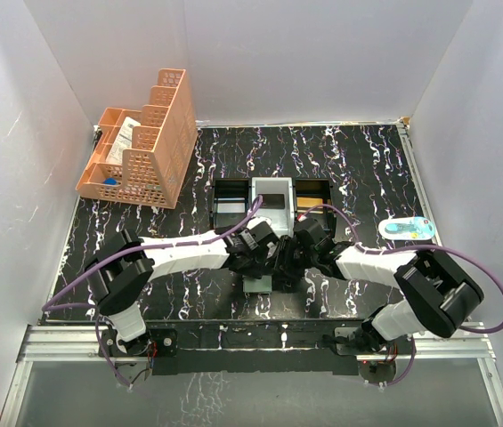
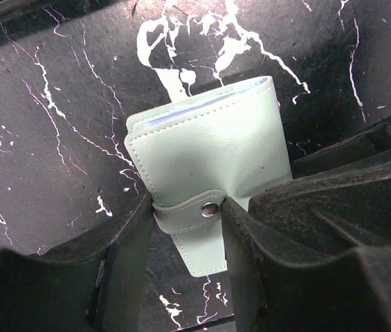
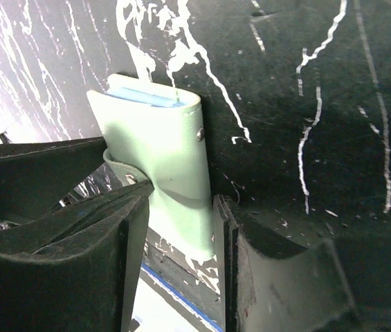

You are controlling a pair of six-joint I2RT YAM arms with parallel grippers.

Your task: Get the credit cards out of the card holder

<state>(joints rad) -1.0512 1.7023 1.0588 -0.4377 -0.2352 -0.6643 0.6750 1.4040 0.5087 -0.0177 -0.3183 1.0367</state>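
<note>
Near the middle of the desk's (image 1: 369,174) near edge, the card holder (image 2: 205,155), its snap (image 2: 210,208) fastened, is being reached for by both the left end effector (image 2: 187,211) and the right end effector (image 3: 180,200), presumably so it is steadied while the strap (image 2: 178,216) is pulled open.

Nothing I can actually read on any of my three feeds. Closest thing to print is a white packet (image 1: 125,140) tucked in the orange lattice organiser (image 1: 164,133). It has some dark marks on it, but from the top camera they're way too small to make out. The white oval item (image 1: 407,229) on the right has a blue patch, and that's just a blur too. Up close on the wrist cams, the card holder (image 2: 209,152) is plain pale green with a bare metal snap (image 2: 210,208).
</note>
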